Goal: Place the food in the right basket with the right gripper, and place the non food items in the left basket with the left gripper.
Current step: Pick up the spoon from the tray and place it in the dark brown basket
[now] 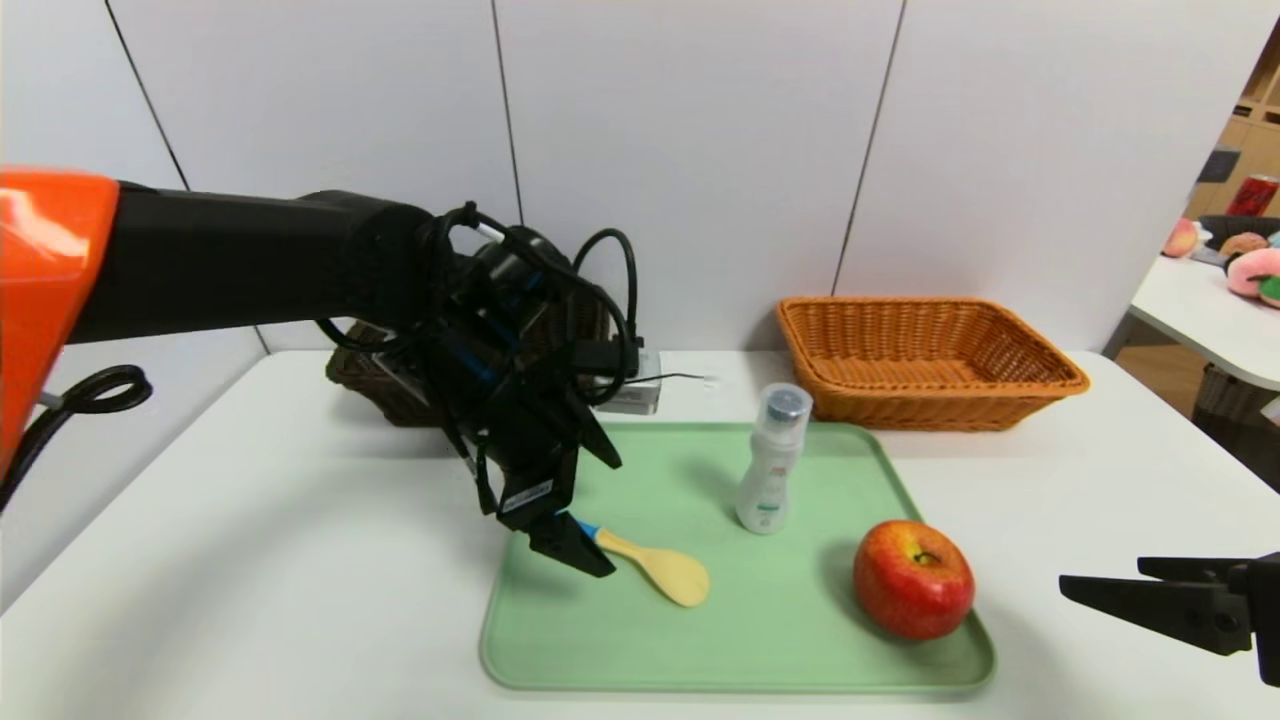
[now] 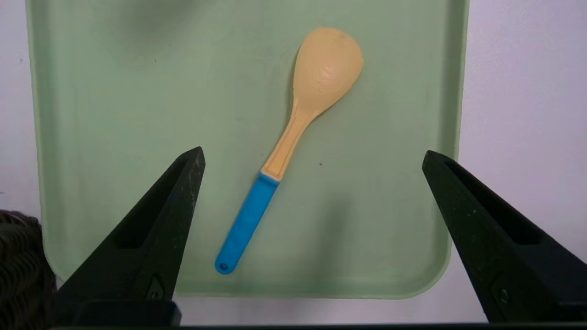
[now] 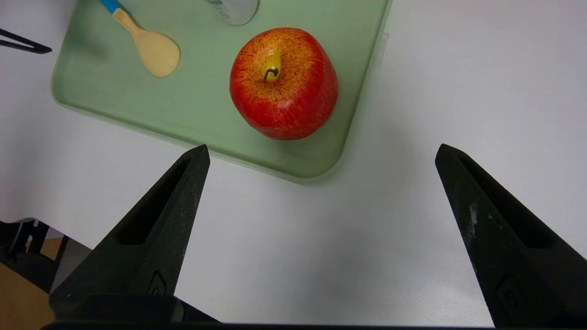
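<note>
A yellow rice spoon (image 1: pixel 662 567) with a blue handle lies on the green tray (image 1: pixel 800 640), near its left end. My left gripper (image 1: pixel 612 518) hovers open just above the handle; in the left wrist view the spoon (image 2: pixel 293 133) lies between the spread fingers of the left gripper (image 2: pixel 312 151), untouched. The white bottle (image 1: pixel 772 460) stands upright mid-tray. The red apple (image 1: pixel 913 578) sits at the tray's front right. My right gripper (image 1: pixel 1100 572) waits open and empty over the table right of the apple (image 3: pixel 283 82). The orange-tan right basket (image 1: pixel 930 365) stands behind the tray. The dark left basket (image 1: pixel 370 385) is mostly hidden by my left arm.
The white table (image 1: pixel 250 560) ends just in front of the tray. A white wall (image 1: pixel 700 150) rises close behind the baskets. A second table (image 1: pixel 1200 300) at the far right carries pink plush fruits and a red can.
</note>
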Controlling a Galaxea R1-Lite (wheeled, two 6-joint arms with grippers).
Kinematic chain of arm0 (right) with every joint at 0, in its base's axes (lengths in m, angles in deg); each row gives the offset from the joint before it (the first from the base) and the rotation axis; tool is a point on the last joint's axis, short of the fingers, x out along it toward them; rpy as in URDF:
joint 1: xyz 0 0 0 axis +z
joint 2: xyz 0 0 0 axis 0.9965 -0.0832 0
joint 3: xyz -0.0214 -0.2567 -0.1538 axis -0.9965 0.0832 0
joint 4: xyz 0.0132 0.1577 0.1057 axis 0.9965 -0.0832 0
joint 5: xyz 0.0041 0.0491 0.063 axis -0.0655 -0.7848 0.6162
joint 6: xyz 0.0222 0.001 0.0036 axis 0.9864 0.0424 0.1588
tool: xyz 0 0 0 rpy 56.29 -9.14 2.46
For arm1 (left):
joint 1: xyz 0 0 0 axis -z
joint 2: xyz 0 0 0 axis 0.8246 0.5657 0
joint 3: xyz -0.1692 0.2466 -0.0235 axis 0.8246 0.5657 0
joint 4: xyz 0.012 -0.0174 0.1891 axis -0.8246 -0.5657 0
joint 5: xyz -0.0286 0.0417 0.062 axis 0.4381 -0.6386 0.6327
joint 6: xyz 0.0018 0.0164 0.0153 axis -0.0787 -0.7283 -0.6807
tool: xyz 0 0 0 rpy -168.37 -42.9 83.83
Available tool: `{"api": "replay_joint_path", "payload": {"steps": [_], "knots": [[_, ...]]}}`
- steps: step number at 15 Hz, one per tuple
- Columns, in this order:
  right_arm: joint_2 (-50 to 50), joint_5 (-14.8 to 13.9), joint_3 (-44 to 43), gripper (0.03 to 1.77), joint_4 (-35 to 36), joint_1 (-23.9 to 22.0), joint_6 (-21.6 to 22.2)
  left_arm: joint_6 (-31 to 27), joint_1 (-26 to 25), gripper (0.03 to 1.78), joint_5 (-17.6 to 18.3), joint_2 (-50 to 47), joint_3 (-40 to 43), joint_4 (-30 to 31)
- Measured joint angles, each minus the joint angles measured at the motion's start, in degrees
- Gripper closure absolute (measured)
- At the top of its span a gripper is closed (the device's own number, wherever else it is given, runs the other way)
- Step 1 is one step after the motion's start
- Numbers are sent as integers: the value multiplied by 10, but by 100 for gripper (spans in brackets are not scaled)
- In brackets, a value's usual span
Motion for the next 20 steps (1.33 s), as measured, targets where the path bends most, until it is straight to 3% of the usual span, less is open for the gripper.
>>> {"api": "replay_joint_path", "payload": {"steps": [4,6,20], "knots": [[-1,-1,5,10,1,-1,0,-66,-3,12,3,61,-106,-123],[-1,-1,8,10,1,-1,0,-103,-10,12,2,83,-128,-153],[-2,0,15,10,4,-4,2,-109,-31,12,-18,130,-137,-134]]}}
